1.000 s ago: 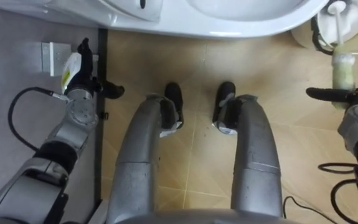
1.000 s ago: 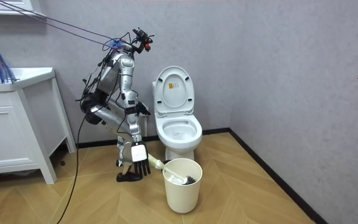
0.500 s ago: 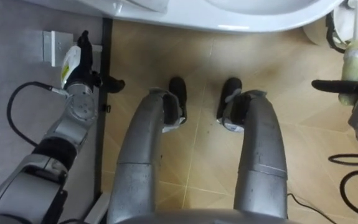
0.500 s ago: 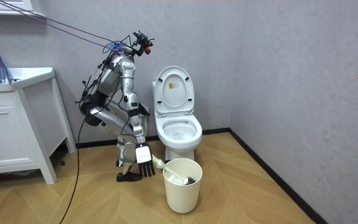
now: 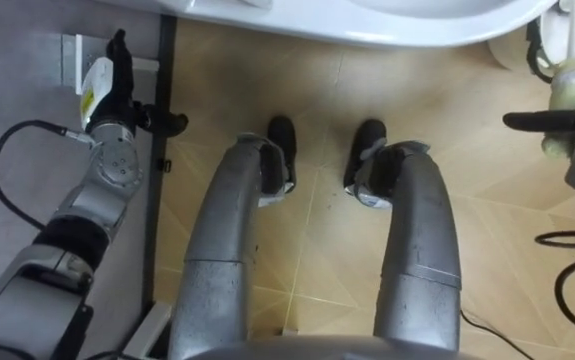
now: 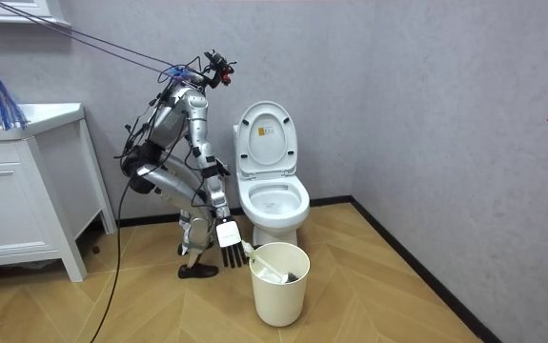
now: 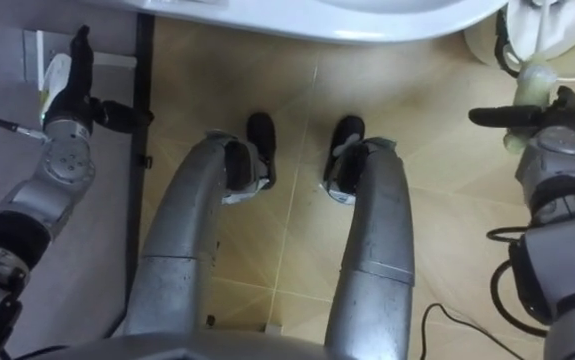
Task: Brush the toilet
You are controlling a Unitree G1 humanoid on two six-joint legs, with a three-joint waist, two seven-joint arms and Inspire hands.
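Your right hand [image 7: 552, 138] hangs with fingers straight and thumb spread across the pale plastic toilet brush handle [image 7: 533, 80], which stands in the cream round bin [image 6: 279, 286]. The handle probably feels light, stiff and smooth, so wrap its upper end. Your left hand [image 5: 107, 90] idles, fingers straight.

Grey walls [image 6: 426, 86] enclose a wooden floor [image 6: 388, 300] and white cabinet [image 6: 11, 205].

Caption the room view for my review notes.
Bent beside the open toilet, the robot hangs its right hand by the brush handle in the cream bin.
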